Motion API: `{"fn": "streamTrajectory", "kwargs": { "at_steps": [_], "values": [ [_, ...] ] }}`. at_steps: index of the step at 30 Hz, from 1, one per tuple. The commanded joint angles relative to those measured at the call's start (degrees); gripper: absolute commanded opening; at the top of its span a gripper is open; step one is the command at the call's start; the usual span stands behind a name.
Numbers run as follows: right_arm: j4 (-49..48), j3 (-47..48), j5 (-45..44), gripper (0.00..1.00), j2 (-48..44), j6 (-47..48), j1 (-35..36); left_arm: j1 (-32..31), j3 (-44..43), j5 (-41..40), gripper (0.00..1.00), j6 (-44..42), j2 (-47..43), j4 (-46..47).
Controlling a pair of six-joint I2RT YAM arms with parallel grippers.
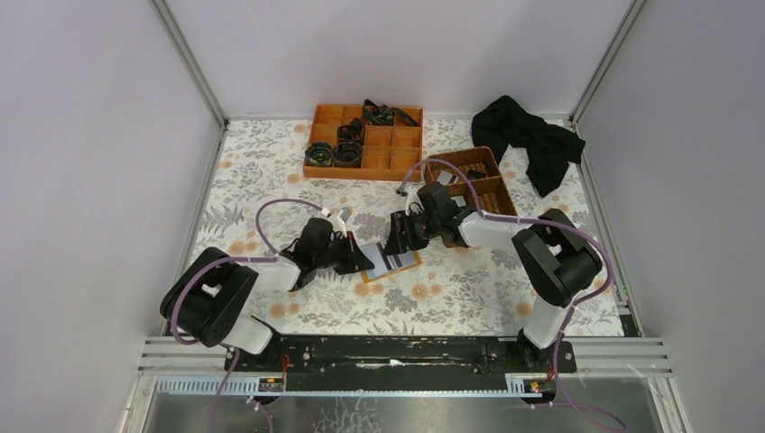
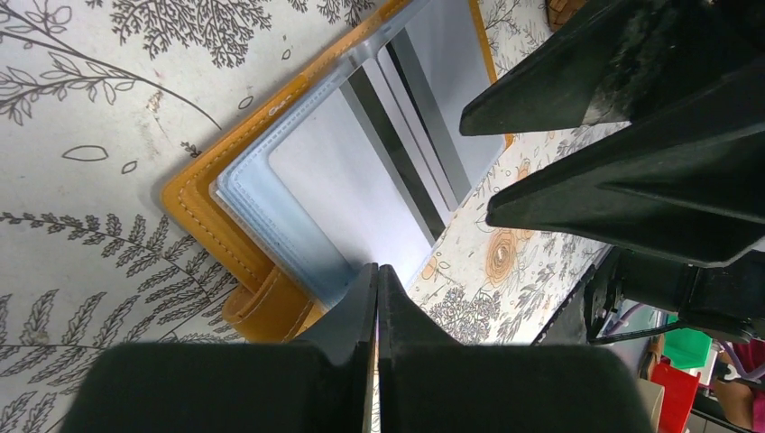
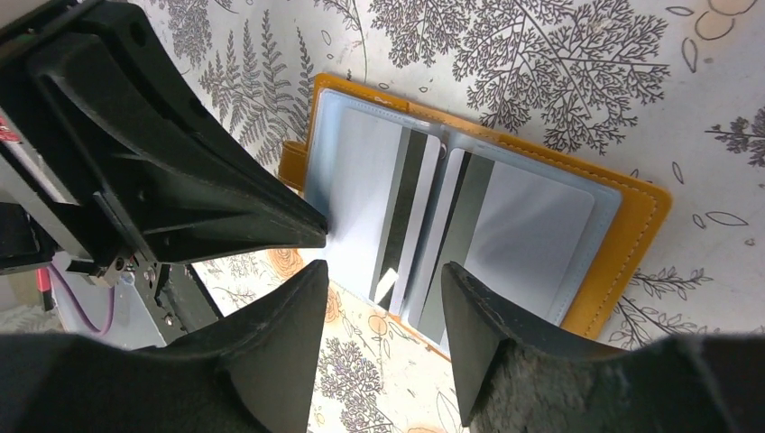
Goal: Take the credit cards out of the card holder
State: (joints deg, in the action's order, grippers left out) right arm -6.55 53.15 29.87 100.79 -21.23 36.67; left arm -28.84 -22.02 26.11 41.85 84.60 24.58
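Note:
The card holder (image 1: 390, 263) lies open on the floral table between my two grippers, its orange rim (image 3: 636, 225) around pale blue-grey pockets. Two pale cards with dark stripes sit in it, one on the left (image 3: 361, 180) and one on the right (image 3: 532, 234). My left gripper (image 1: 365, 263) is shut, its tips (image 2: 377, 271) resting on the holder's left page near the orange rim (image 2: 203, 216). My right gripper (image 3: 383, 271) is open and empty, with its jaws hovering over the holder's near edge and the cards' ends. It also shows in the top view (image 1: 398, 244).
An orange compartment tray (image 1: 365, 142) with dark coiled items stands at the back. A brown wicker basket (image 1: 483, 176) sits behind the right arm, and a black cloth (image 1: 532, 140) lies at the back right. Walls close in the table's sides.

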Motion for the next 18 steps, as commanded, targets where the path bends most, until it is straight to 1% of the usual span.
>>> {"fn": "streamTrajectory", "kwargs": {
  "at_steps": [1,6,11,14,16,18],
  "values": [
    [-3.12,0.54,3.35,0.57,1.78,-0.25,-0.45,-0.21,-0.44,-1.00,0.00,-1.52,-0.85,-1.24],
    [-5.52,0.52,6.60,0.57,4.43,-1.59,-0.45,-0.17,-0.15,0.30,0.00,-0.89,3.74,2.17],
    [-8.94,-0.65,8.89,0.54,5.75,-3.76,-0.45,-0.16,0.40,1.84,0.00,0.35,10.54,9.61],
    [-10.10,-0.84,9.80,0.54,6.17,-4.47,-0.45,-0.20,1.00,3.63,0.00,2.13,12.29,13.57],
    [-10.78,-1.16,10.22,0.53,6.01,-4.83,-0.45,-0.16,0.69,3.00,0.00,1.67,12.19,12.12],
    [-10.79,-1.38,9.94,0.48,5.44,-4.88,-0.45,-0.14,0.35,1.73,0.00,0.85,11.42,10.22]
  ]
}}
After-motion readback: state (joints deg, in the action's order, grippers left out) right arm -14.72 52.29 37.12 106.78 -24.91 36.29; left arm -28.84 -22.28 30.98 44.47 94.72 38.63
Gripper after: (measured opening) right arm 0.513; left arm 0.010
